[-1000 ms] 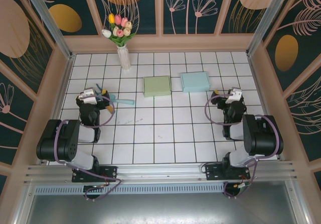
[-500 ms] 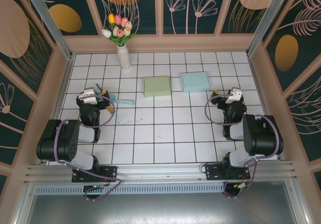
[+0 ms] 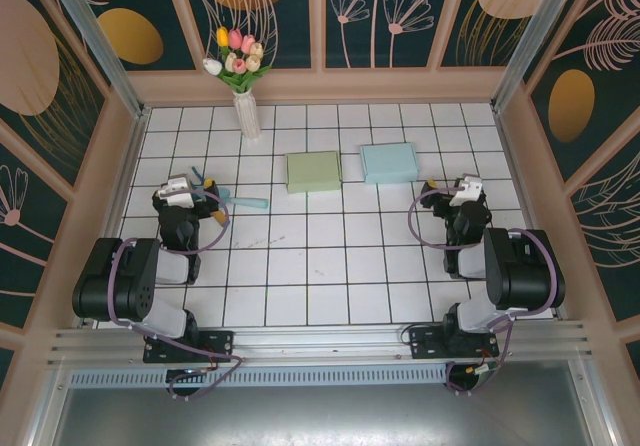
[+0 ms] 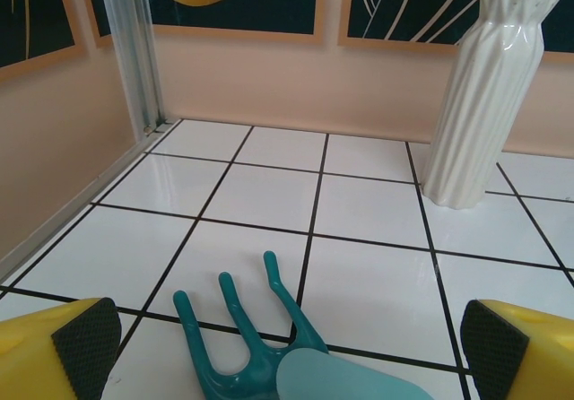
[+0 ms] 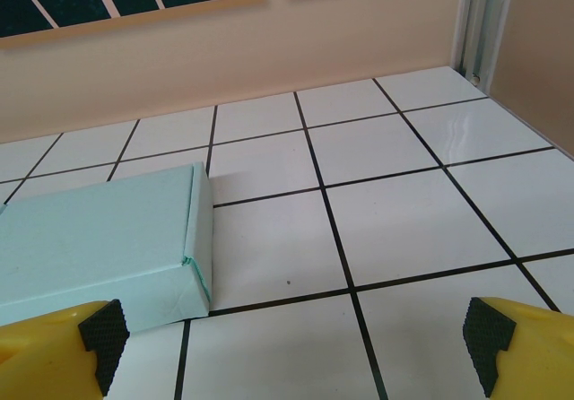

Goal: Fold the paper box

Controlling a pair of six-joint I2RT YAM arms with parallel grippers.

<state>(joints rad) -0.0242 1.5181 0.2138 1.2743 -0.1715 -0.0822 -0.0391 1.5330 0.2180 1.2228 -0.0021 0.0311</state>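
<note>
Two folded paper boxes lie on the tiled table toward the back: a pale green box [image 3: 313, 172] and a light blue box [image 3: 389, 162]. My left gripper [image 3: 200, 188] rests low at the left, open, with nothing between its yellow fingers [image 4: 63, 351]. My right gripper [image 3: 458, 180] rests low at the right, also open and empty. In the right wrist view the light blue box [image 5: 99, 239] sits just ahead and to the left of the right gripper [image 5: 296, 342], apart from it. The green box is well to the right of the left gripper [image 4: 291, 337].
A teal toy fork [image 4: 242, 328] with a lighter handle [image 3: 245, 202] lies on the tiles between and just ahead of the left fingers. A white vase [image 3: 245, 116] of tulips stands at the back left. Walls and corner posts [image 4: 130, 50] enclose the table.
</note>
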